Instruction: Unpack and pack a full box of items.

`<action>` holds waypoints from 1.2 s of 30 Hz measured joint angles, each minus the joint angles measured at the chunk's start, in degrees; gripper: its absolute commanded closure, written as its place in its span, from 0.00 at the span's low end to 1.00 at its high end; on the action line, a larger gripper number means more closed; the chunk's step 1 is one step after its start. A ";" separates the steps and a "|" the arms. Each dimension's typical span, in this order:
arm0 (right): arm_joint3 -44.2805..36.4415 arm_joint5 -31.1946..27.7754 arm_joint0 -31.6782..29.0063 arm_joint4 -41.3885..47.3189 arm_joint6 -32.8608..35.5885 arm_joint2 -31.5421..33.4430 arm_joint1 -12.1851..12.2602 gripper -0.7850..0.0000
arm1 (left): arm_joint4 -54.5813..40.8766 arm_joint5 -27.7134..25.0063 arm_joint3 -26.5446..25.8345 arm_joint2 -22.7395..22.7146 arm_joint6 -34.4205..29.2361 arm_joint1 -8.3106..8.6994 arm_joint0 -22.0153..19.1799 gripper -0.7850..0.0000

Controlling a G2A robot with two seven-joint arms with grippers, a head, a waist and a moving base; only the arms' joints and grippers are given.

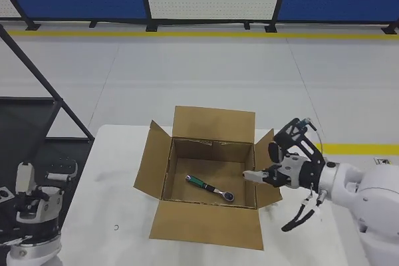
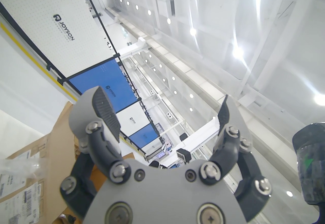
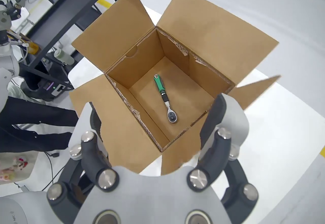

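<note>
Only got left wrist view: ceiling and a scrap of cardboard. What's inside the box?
Observer: One green-handled ratchet wrench lies flat on the floor of the open brown cardboard box.
Operator: Right gripper?
Observer: Right gripper is open and empty, above the box's right wall.
Operator: And my left?
Observer: Left gripper sits beyond the white table's left edge, clear of the box.
</note>
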 measured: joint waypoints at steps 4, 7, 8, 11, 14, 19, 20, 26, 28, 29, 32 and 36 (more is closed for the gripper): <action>6.96 5.69 12.93 -3.36 2.30 -13.57 -2.22 0.00 | -3.88 -1.46 1.25 -3.48 -0.21 -0.03 1.61 0.00; 15.38 7.75 21.61 -3.10 2.41 -23.68 -4.81 0.00 | -6.33 -2.59 2.36 -5.45 -0.88 -0.06 2.74 0.00; 18.36 7.70 23.96 -2.77 2.38 -26.68 -5.72 0.00 | -7.06 -2.89 2.69 -5.98 -1.13 -0.07 3.04 0.00; 28.76 6.14 30.53 -2.32 1.49 -36.15 -9.10 0.00 | -9.29 -3.61 3.80 -7.80 -2.12 -0.07 3.77 0.00; 39.27 5.27 34.84 -0.64 -0.47 -43.99 -12.96 0.00 | -11.51 -3.76 4.77 -9.29 -3.27 -0.04 4.08 0.00; 55.19 4.75 38.62 2.70 -1.81 -52.51 -19.52 0.00 | -14.34 -3.21 5.76 -10.82 -6.08 0.10 4.03 0.00; 57.72 4.02 39.06 3.96 -1.04 -53.28 -20.53 0.00 | -15.03 -2.84 5.83 -10.82 -6.71 0.11 4.01 0.00; 62.03 2.53 39.79 6.40 0.62 -53.97 -21.95 0.00 | -15.09 -2.73 5.84 -10.76 -6.72 0.12 4.01 0.00; 62.00 2.55 39.78 6.38 0.61 -53.97 -21.94 0.00 | -15.09 -2.74 5.84 -10.76 -6.72 0.12 4.01 0.00; 62.00 2.55 39.78 6.38 0.60 -53.97 -21.94 0.00 | -15.09 -2.74 5.84 -10.76 -6.72 0.12 4.01 0.00; 62.00 2.55 39.78 6.38 0.60 -53.97 -21.94 0.00 | -15.09 -2.74 5.84 -10.76 -6.72 0.12 4.01 0.00; 60.79 4.15 38.69 4.59 -0.78 -54.74 -22.30 0.00 | -14.79 -1.98 5.70 -10.64 -7.41 0.18 3.75 0.00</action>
